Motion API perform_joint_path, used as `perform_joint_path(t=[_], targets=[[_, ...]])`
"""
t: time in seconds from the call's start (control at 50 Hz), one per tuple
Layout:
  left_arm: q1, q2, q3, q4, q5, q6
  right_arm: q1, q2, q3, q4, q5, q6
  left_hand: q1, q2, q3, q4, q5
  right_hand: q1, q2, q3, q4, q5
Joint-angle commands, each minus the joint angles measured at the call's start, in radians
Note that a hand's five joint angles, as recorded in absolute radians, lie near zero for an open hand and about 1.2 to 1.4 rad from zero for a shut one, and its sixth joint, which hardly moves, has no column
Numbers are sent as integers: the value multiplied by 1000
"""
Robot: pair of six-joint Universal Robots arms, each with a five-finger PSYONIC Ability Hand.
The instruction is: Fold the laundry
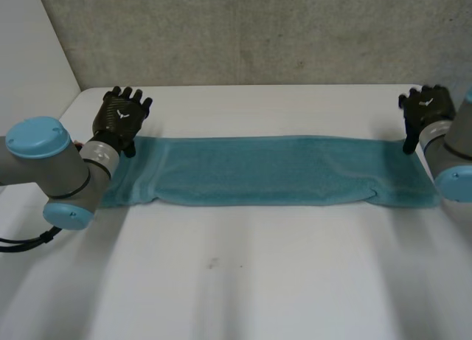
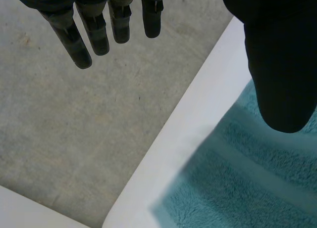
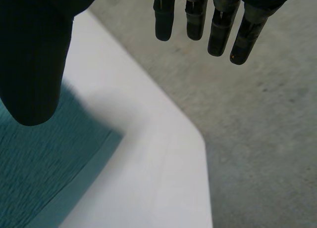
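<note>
A: Where's the towel?
B: Teal towel (image 1: 265,170) lies flat on the white table (image 1: 243,281), a long strip running 9 to 3 o'clock across the middle in the head view. The near edge is slightly wavy towards the 3 o'clock end.

A: Left hand?
B: Left hand (image 1: 122,115) is at about 10 o'clock, at the towel's far left corner. It's wide open and grips nothing. In its wrist view the fingers (image 2: 74,40) are straight and spread, out past the table edge over grey floor (image 2: 74,129). The thumb (image 2: 280,65) is over the towel (image 2: 237,188) near that corner. Can't tell if it touches the cloth.

A: Right hand?
B: It mirrors the left. Right hand (image 1: 426,108) is at about 2 o'clock, at the far right corner, and it's also open with nothing in it. In its wrist view the fingers (image 3: 218,30) are straight, hanging over floor (image 3: 257,114) beyond the table corner (image 3: 148,163). The thumb (image 3: 34,55) sits above the towel's end (image 3: 34,173). Contact is unclear there too.

A: Arms?
B: Left arm (image 1: 51,167) comes in from 9 o'clock, its elbow covering the towel's near left corner. Right arm (image 1: 453,159) comes in from 3 o'clock, just beside the right end.

A: Any folds?
B: A band runs across the cloth near the left end. I can't tell how many layers it has.
</note>
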Motion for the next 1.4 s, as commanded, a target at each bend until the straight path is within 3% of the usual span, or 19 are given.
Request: perform_joint_path(t=[0.02,0.26,0.34,0.42,0.52,0.72,0.94,0.98,1.02,1.08,1.26,1.4], targets=[[-14,135,-102,-6,-1,-4,-11,-207,102,-9,-19,93,-18,-29,-40,-30,-47,-33,-46,-40,-60,-66],[-12,414,-375,-53,-14,-60,-66,-511,350,115,-149,100,-18,-29,-40,-30,-47,-33,-46,-40,-60,-66],[-12,497,-464,-96,-14,-159,-121,-534,436,224,-183,100,-18,-29,-40,-30,-47,-33,-46,-40,-60,-66],[-12,528,-522,-174,-12,-345,-135,-531,527,279,-218,90,-18,-29,-40,-30,-47,-33,-46,-40,-60,-66],[-12,520,-542,-205,-9,-465,-161,-516,619,218,-269,64,-18,-29,-40,-30,-47,3,-10,-4,-23,-30],[1,494,-547,-173,-7,-473,-230,-358,690,-86,-355,40,-15,-26,-36,-27,-43,226,213,219,199,193],[-12,487,-568,-144,-9,-473,-230,-238,622,-103,-346,21,-15,-26,-36,-27,-43,552,539,545,525,519],[-12,487,-568,-144,-9,-473,-232,-229,605,-104,-338,19,-15,-26,-36,-27,-43,994,981,987,967,961],[-12,487,-568,-144,-9,-473,-237,-220,592,-103,-335,19,-15,-26,-36,-27,-43,1188,1175,1181,1161,1155],[-11,488,-568,-144,-7,-473,-244,-210,564,-92,-324,14,-15,-26,-36,-27,-43,1189,1176,1182,1162,1155],[-11,496,-579,-144,-7,-473,-385,-244,455,-93,-84,-102,-15,-26,-36,-27,-43,1189,1176,1182,1162,1155],[-8,499,-581,-145,-9,-473,-408,-244,369,-95,-39,-240,-15,-26,-36,-27,-43,1189,1176,1182,1162,1155]])
